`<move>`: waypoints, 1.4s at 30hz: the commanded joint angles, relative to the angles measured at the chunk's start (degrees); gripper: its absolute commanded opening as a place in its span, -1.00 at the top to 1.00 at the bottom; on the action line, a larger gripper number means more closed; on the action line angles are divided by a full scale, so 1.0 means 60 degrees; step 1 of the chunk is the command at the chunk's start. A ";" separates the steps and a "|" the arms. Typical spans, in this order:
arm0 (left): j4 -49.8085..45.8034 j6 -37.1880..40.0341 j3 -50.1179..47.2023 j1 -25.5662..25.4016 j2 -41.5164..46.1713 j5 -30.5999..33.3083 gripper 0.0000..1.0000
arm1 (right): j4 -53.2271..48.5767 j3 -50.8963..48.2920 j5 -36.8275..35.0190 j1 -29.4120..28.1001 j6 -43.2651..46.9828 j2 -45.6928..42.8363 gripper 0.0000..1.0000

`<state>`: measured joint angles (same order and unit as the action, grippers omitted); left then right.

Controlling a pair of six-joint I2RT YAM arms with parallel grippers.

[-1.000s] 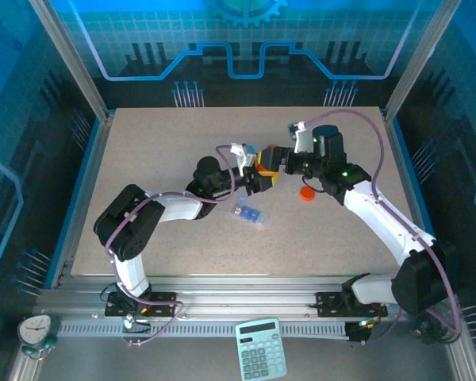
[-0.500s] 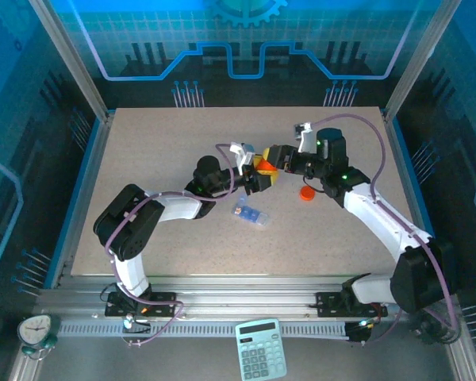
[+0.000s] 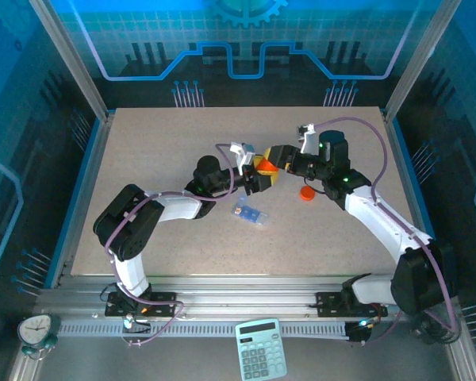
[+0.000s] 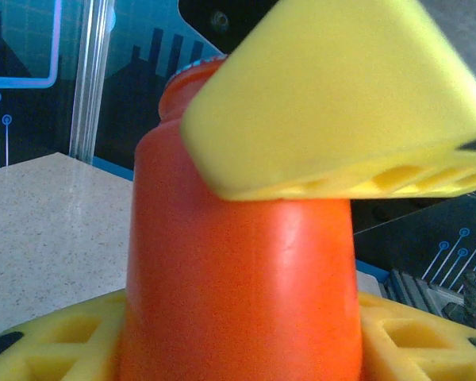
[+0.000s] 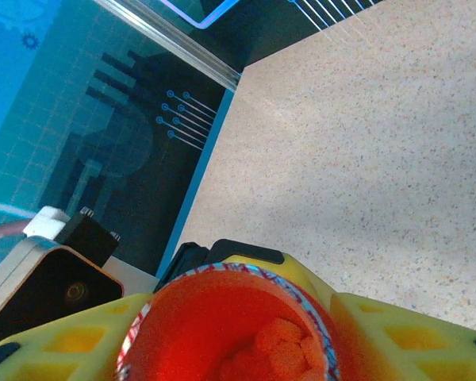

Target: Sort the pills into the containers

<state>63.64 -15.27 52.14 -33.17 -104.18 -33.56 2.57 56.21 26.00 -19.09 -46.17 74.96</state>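
An orange bottle point(image 3: 264, 166) with no cap is held off the table at mid-centre, my left gripper point(image 3: 259, 178) shut on its body. In the left wrist view the bottle point(image 4: 238, 278) stands between my yellow fingers point(image 4: 55, 341). My right gripper point(image 3: 277, 155) is open, one finger on each side of the bottle's mouth point(image 5: 222, 317). One of those fingers point(image 4: 341, 119) crosses the bottle's neck. Orange pills point(image 5: 282, 345) lie inside the bottle. The blue-tinted pill box with its containers point(image 3: 251, 213) lies flat on the table just in front of the grippers.
The round orange cap point(image 3: 306, 192) lies on the table right of the bottle, under the right arm. Frame posts and blue walls bound the speckled table point(image 3: 159, 143). A calculator point(image 3: 261, 359) and a small clock point(image 3: 36, 329) sit beyond the near rail.
My right gripper has drawn slightly back to the right, so more of the bottle shows from above. Its jaws narrowed and widened again. The left arm and bottle stayed put.
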 commanded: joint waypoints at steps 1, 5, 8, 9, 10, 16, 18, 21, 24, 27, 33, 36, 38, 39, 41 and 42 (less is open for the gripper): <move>0.0583 0.0098 0.0127 -0.0032 0.0355 -0.0376 0.63 | -0.0014 0.0158 0.0032 0.0298 -0.0165 -0.0508 -0.49; 0.0419 0.0149 0.0117 -0.0019 0.0442 -0.0439 0.66 | -0.0492 0.0241 0.0127 0.0774 0.0090 -0.1010 -0.69; 0.0338 0.0199 0.0097 0.0026 0.0503 -0.0492 0.67 | -0.1201 0.0272 0.0149 0.1252 0.0466 -0.1515 -0.73; 0.0317 0.0198 0.0092 0.0041 0.0521 -0.0522 0.67 | -0.1432 0.0219 0.0128 0.1469 0.0598 -0.1700 -0.74; 0.0286 0.0215 0.0071 0.0043 0.0545 -0.0526 0.67 | -0.1648 0.0123 0.0105 0.1705 0.0701 -0.1871 -0.76; 0.0193 0.0296 -0.0054 0.0189 0.0707 -0.0745 0.68 | -0.2903 -0.0421 -0.0185 0.2792 0.1325 -0.1958 -0.76; 0.0176 0.0315 -0.0100 0.0239 0.0773 -0.0815 0.68 | -0.3573 -0.0316 -0.0475 0.2867 0.1732 -0.1595 -0.75; 0.0018 0.0436 -0.0150 0.0288 0.0882 -0.0903 0.68 | -0.4460 0.0018 -0.1055 0.2879 0.2429 -0.0828 -0.73; -0.0262 0.0625 -0.0194 0.0316 0.1051 -0.0990 0.68 | -0.5151 0.0415 -0.1800 0.2862 0.3131 -0.0035 -0.72; -0.0450 0.0763 -0.0252 0.0350 0.1189 -0.1020 0.68 | -0.5658 0.0782 -0.2479 0.2823 0.3748 0.0759 -0.70; -0.0596 0.0832 -0.0338 0.0383 0.1323 -0.1086 0.68 | -0.6418 0.1586 -0.3191 0.2735 0.4376 0.2160 -0.69; -0.0616 0.0855 -0.0369 0.0387 0.1338 -0.1088 0.68 | -0.6746 0.2042 -0.3477 0.2483 0.4559 0.2828 -0.69; -0.0627 0.0880 -0.0393 0.0400 0.1338 -0.1097 0.68 | -0.6965 0.2350 -0.3848 0.2229 0.4668 0.3292 -0.69; -0.0630 0.0899 -0.0399 0.0401 0.1338 -0.1097 0.68 | -0.7035 0.2474 -0.4037 0.2109 0.4704 0.3469 -0.70; -0.0630 0.0911 -0.0417 0.0416 0.1338 -0.1099 0.68 | -0.7224 0.2773 -0.4420 0.1871 0.4790 0.3901 -0.71; -0.0630 0.0918 -0.0419 0.0441 0.1339 -0.1101 0.68 | -0.7290 0.2909 -0.4503 0.1805 0.4820 0.4130 -0.71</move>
<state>58.85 -11.49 50.19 -31.20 -98.08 -38.59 -37.17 70.91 2.96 -6.50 -19.38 97.17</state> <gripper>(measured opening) 0.533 0.854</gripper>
